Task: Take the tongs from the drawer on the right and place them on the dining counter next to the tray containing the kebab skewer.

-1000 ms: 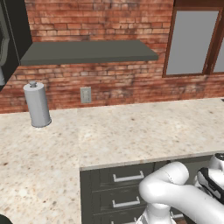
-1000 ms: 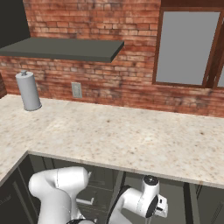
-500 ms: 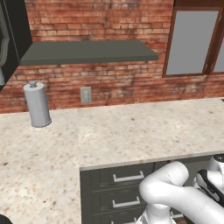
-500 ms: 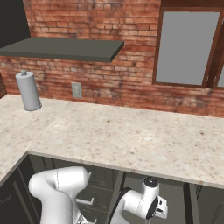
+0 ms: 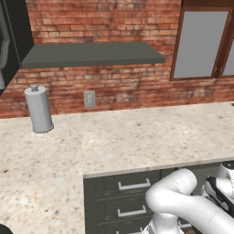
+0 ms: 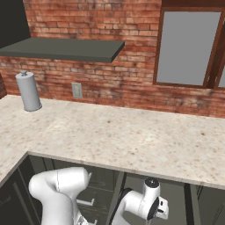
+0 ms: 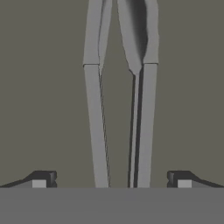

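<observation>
In the hand view the grey metal tongs [image 7: 94, 122] lie lengthwise on the flat grey floor of the drawer [image 7: 43, 87]. Their two slim arms run from the bottom of the picture to the top. My gripper [image 7: 111, 179] hangs open just above them. Its two dark fingertips [image 7: 43, 178] stand wide apart, one on each side of both arms, touching neither. In the base views my white arm [image 6: 140, 204] reaches down below the front edge of the worktop [image 6: 132, 140]. The dining counter and the tray are out of view.
A grey cylindrical canister [image 5: 39, 109] stands at the back left of the beige worktop [image 5: 137, 137], below a dark shelf [image 5: 91, 54]. Closed dark drawers with silver bar handles [image 5: 132, 185] sit under the worktop to the left of my arm. A brick wall and a window are behind.
</observation>
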